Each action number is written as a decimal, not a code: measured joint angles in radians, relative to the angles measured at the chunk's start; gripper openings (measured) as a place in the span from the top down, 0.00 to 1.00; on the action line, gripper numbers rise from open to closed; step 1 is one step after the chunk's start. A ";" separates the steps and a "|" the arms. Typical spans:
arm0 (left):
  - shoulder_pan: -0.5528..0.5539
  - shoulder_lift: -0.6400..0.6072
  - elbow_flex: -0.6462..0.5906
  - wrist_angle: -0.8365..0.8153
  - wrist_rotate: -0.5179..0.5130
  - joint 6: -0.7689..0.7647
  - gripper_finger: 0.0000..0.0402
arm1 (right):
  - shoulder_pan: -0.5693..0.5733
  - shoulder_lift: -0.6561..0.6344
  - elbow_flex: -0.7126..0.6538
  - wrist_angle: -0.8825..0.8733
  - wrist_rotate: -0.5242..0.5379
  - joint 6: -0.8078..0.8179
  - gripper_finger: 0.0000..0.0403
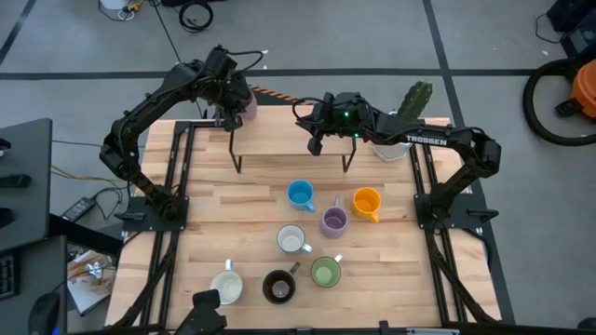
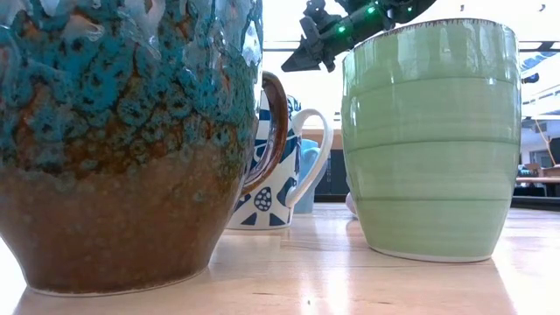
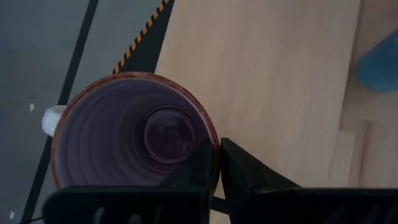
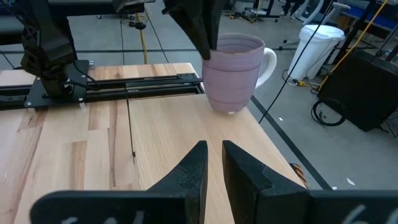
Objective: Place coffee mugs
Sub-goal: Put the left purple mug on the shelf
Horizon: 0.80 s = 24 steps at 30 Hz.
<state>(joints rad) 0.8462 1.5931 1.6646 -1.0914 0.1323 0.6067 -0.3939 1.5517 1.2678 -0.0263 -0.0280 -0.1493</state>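
A lilac mug [image 4: 233, 71] stands upright at the far left corner of a raised wooden shelf [image 1: 293, 140]. My left gripper [image 3: 216, 148] is shut on its rim. In the high view this mug [image 1: 246, 102] sits beside the left gripper [image 1: 233, 110]. My right gripper [image 4: 214, 152] hovers partly open and empty over the shelf's right part [image 1: 315, 145], pointing toward the mug. Lower on the table stand blue [image 1: 300, 194], orange [image 1: 367, 202], lilac [image 1: 333, 221], white [image 1: 291, 239], green [image 1: 325, 272], dark brown [image 1: 278, 286] and white [image 1: 226, 284] mugs. My left gripper pinches the lilac mug's rim [image 3: 214, 163], one finger inside the mug and one outside. The fingers [image 4: 205, 34] come from above, slanting down. The mug stays upright, its handle [image 4: 268, 62] away from the fingers. Whether its base [image 4: 227, 109] touches the shelf, I cannot tell.
A white pot with a green cactus [image 1: 410, 112] stands at the shelf's right end. The shelf rests on thin dark legs [image 1: 237, 158]. Black rails [image 1: 177, 177] run along the table's left and right sides. In the low view the brown mug [image 2: 131, 149] and green mug [image 2: 429, 140] fill the foreground.
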 joint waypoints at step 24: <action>-0.001 0.030 0.003 0.007 0.018 -0.008 0.93 | 0.003 0.000 0.000 0.003 -0.002 0.000 0.87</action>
<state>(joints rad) 0.8448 1.6234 1.6672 -1.0843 0.1501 0.5983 -0.3908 1.5517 1.2678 -0.0231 -0.0303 -0.1493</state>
